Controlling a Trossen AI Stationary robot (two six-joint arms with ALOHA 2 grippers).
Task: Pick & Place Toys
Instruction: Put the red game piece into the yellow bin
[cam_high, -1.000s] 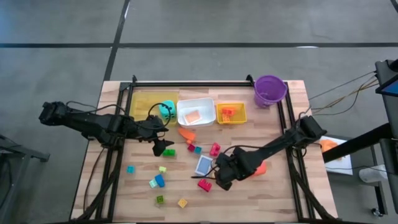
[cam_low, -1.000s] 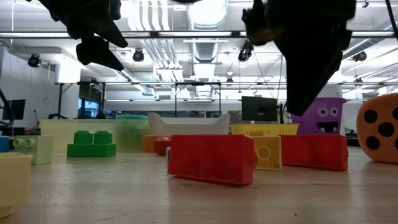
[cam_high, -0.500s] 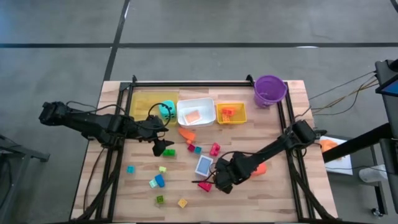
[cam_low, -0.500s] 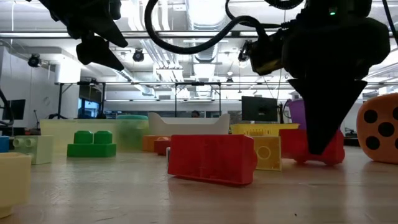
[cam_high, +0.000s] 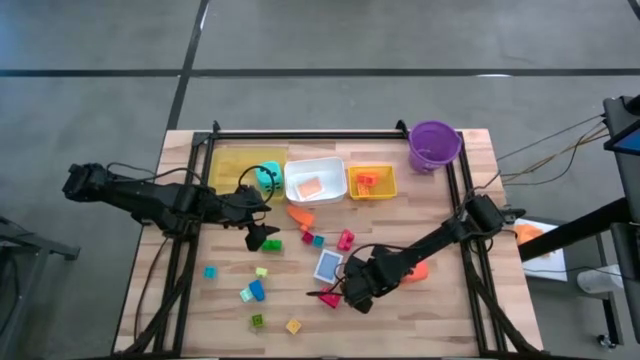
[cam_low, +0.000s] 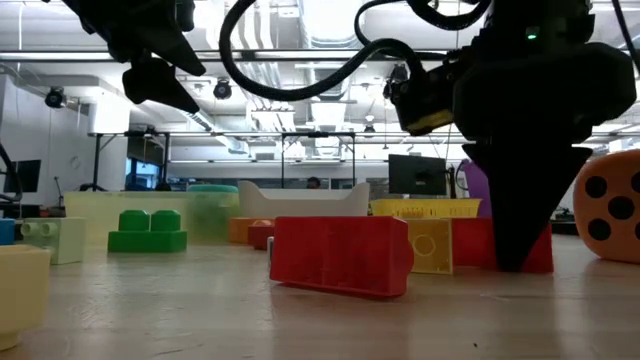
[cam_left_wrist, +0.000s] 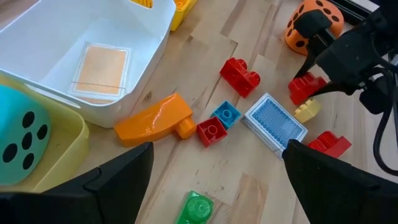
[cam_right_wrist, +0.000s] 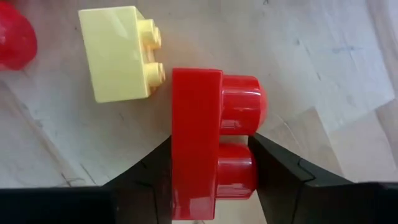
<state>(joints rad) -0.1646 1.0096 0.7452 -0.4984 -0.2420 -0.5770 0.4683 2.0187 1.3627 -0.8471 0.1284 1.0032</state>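
Note:
My right gripper (cam_right_wrist: 211, 186) points down at the table's near right. It is shut on a red block (cam_right_wrist: 205, 149) that lies on its side beside a pale yellow block (cam_right_wrist: 121, 53). The high view hides this block under the gripper (cam_high: 350, 290). A second red block (cam_high: 329, 298) and a blue card (cam_high: 327, 265) lie close by. My left gripper (cam_left_wrist: 217, 155) hangs open above the table's middle left (cam_high: 260, 232), over loose blocks. The teal die (cam_high: 268, 178) rests in a yellow tray. The orange die (cam_high: 416, 268) sits on the table. My right gripper pinches the red block between its two fingers from above, pointing down. One finger (cam_right_wrist: 152, 174) lies on the block's flat underside (cam_right_wrist: 177, 155). The other (cam_right_wrist: 280, 174) lies on a stud's end (cam_right_wrist: 249, 165). The block rests on its side on the table.
A white tray (cam_high: 330, 165) holding an orange card, a small yellow tray (cam_high: 371, 183) and a purple bucket (cam_high: 434, 145) stand along the far side. Loose blocks lie at the near left (cam_high: 250, 292). An orange piece (cam_high: 300, 213) lies mid-table. Black frame rails run along both sides.
My right gripper has come down to the table, its fingers now on either side of the red block. The block stays on the table.

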